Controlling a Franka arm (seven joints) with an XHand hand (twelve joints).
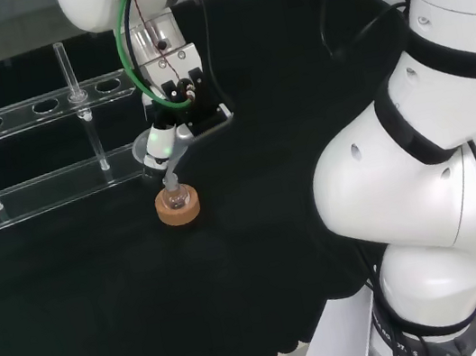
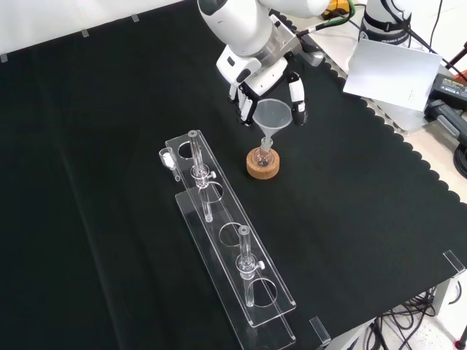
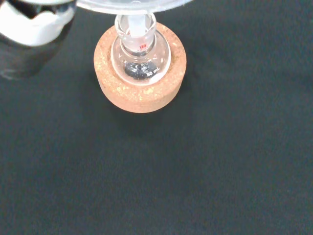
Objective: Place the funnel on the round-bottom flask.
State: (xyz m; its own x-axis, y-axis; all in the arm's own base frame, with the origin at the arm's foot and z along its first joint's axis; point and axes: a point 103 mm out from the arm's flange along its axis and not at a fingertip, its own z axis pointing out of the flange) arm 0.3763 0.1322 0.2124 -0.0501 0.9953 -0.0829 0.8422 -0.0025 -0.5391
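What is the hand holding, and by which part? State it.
The hand holds the clear cone-shaped plastic funnel by its wide rim, fingers on either side, stem at the flask's neck.

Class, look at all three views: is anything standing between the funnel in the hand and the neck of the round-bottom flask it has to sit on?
Nothing visible does. The hand holds the funnel directly above the round-bottom flask on its cork ring, and the stem already points into the flask's neck. The clear rack stands off to the left in the front view.

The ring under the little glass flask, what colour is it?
The cork ring is light brown and speckled, clearest in the wrist view.
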